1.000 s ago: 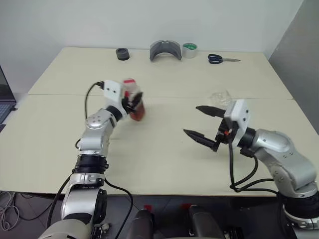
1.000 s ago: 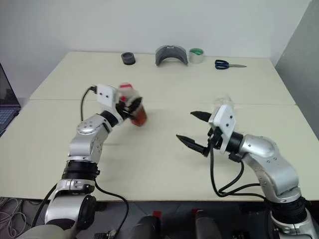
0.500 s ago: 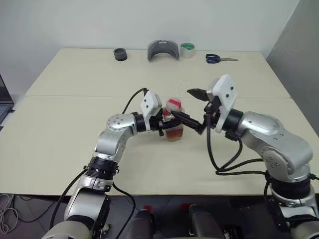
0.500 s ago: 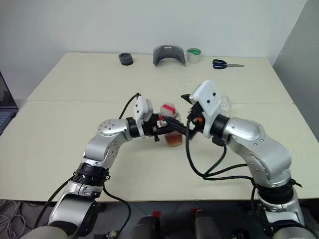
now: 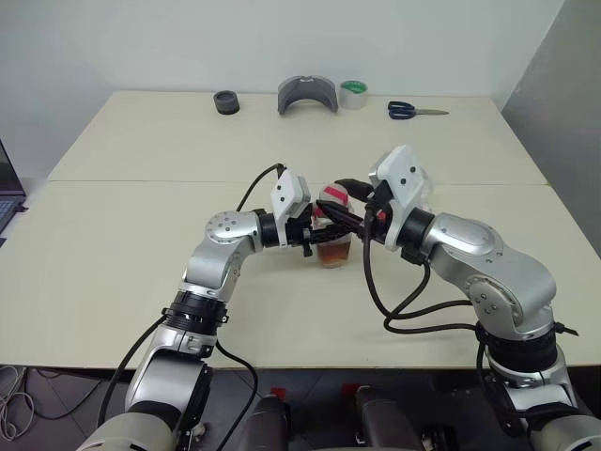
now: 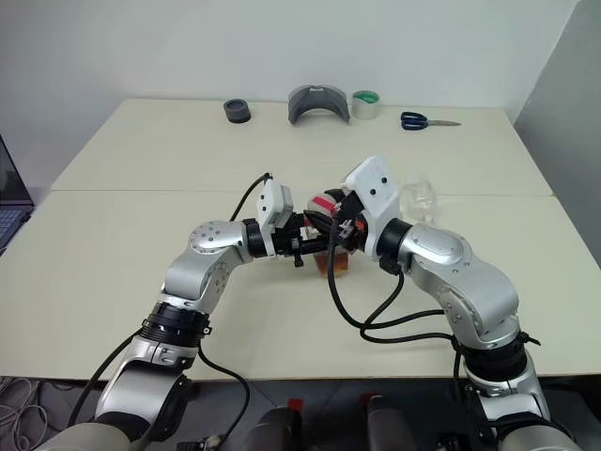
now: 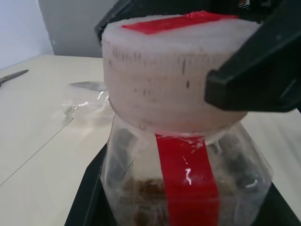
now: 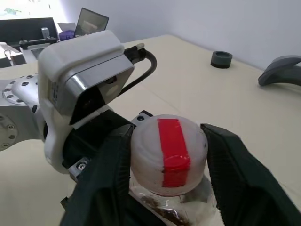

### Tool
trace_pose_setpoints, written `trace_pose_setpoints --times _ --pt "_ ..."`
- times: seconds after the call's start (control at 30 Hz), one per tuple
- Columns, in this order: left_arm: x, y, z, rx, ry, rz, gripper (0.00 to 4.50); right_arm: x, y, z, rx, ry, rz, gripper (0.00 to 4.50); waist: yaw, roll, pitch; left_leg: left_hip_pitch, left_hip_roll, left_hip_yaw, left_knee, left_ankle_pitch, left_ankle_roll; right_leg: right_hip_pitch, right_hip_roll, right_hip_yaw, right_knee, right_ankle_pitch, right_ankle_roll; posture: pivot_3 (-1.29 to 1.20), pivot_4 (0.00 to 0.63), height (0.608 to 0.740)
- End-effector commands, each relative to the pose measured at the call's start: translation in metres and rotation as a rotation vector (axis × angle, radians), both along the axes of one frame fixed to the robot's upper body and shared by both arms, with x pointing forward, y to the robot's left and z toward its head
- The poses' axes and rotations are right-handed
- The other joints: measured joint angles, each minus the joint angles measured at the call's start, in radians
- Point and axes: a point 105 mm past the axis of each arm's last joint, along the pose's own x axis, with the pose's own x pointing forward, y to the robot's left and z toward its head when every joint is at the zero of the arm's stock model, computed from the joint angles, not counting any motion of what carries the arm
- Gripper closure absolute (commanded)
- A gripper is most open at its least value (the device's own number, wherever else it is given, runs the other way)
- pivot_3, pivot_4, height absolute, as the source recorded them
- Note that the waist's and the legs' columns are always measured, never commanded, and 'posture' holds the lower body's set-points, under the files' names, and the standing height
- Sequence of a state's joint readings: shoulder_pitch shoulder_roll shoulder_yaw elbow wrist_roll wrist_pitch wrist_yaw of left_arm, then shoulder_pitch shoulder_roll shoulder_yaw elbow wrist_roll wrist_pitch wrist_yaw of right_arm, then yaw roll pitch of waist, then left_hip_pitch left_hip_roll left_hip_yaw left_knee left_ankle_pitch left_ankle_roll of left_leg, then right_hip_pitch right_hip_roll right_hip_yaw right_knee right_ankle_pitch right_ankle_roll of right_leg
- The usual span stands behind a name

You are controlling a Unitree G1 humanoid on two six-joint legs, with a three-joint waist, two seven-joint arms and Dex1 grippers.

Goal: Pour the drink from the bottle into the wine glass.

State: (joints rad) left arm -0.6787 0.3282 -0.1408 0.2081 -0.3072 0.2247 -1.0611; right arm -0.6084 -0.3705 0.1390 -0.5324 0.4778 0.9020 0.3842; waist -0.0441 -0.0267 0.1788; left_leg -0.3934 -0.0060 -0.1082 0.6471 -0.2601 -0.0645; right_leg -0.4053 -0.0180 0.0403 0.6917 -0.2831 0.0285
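- The bottle is held above the desk near its middle.
- We see the left claw (image 5: 317, 233) clamped tight on the bottle's body.
- The right claw (image 8: 169, 155) straddles the bottle's cap (image 8: 168, 153), fingers beside it; we cannot tell if they grip.
- The wine glass (image 6: 420, 199) lies just beyond the bottle.
- The drink (image 5: 333, 254) sits low in the bottle.

Bright, even light is falling from overhead, casting only faint shadows on the pale cream matte table (image 5: 113, 254). The white foam-like cap with its red tape strip (image 7: 174, 66) is looming close and slightly soft in the left wrist view.
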Motion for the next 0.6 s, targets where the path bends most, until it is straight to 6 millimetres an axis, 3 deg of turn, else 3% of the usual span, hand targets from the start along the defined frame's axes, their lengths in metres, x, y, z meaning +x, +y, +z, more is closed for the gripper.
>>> trace_pose_setpoints --times 0.03,0.17,0.27,0.43,0.6 --pt "-0.006 -0.003 0.016 -0.025 -0.066 -0.049 2.74 -0.004 -0.001 0.01 0.009 -0.024 0.054 2.65 0.0 0.0 0.0 0.0 0.0 0.0 0.0 0.0 0.0 0.0 0.0 0.0 0.0 0.0 0.0 0.0 0.15 0.74" --pt "-0.01 -0.003 0.016 -0.02 -0.057 -0.088 2.74 -0.018 0.002 0.007 -0.079 -0.053 0.274 2.65 0.0 0.0 0.0 0.0 0.0 0.0 0.0 0.0 0.0 0.0 0.0 0.0 0.0 0.0 0.0 0.0 0.15 0.74" --pt "-0.012 -0.003 0.015 0.009 -0.066 -0.124 2.74 -0.015 -0.007 -0.001 -0.219 -0.019 0.426 2.65 -0.001 0.0 0.0 0.0 -0.001 0.001 0.0 0.0 0.0 0.0 0.0 0.0 -0.001 0.0 0.0 0.0 0.15 0.74" --pt "-0.01 -0.003 0.015 0.03 -0.082 -0.137 2.74 0.002 -0.016 0.0 -0.235 0.017 0.426 2.65 -0.01 0.0 0.0 0.001 0.001 0.0 0.0 0.0 0.0 0.0 0.001 0.0 0.0 0.0 0.0 0.0 0.15 0.74" --pt "-0.005 -0.002 0.019 0.01 -0.073 -0.121 2.74 0.01 -0.03 0.012 -0.164 -0.032 0.301 0.94 -0.007 0.0 0.0 -0.001 0.0 0.0 0.0 0.0 0.0 0.0 0.0 0.0 -0.001 0.0 0.0 0.0 0.15 0.74"
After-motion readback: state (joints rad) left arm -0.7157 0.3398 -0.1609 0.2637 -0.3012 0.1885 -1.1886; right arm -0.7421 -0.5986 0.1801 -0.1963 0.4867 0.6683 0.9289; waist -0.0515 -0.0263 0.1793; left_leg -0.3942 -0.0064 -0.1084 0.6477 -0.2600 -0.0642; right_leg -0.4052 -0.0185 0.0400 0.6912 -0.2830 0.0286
